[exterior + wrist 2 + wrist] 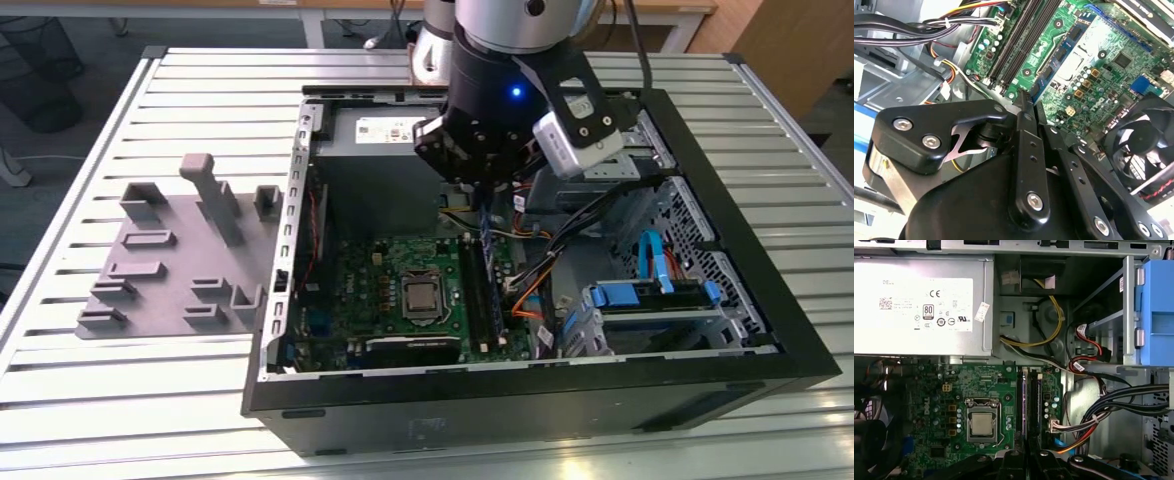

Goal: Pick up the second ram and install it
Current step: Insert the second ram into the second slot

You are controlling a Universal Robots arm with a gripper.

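Observation:
My gripper (487,182) hangs inside the open computer case, above the green motherboard (387,300) and its long black memory slots (483,290). In the second wrist view the two black fingers (1024,115) stand close together, and between their tips runs a thin blue edge, the second ram (1036,93), parallel to the slots (1021,40). In the first wrist view the gripper (1026,459) sits in line with the slots (1028,405), to one side of the processor socket (983,422). Little of the stick is hidden by the fingers.
A grey plastic fixture (174,260) lies on the slatted table at the exterior view's left, outside the case. Inside are a power supply (924,305), cable bundles (574,240), a blue drive bay (654,295) and a black fan (1144,145).

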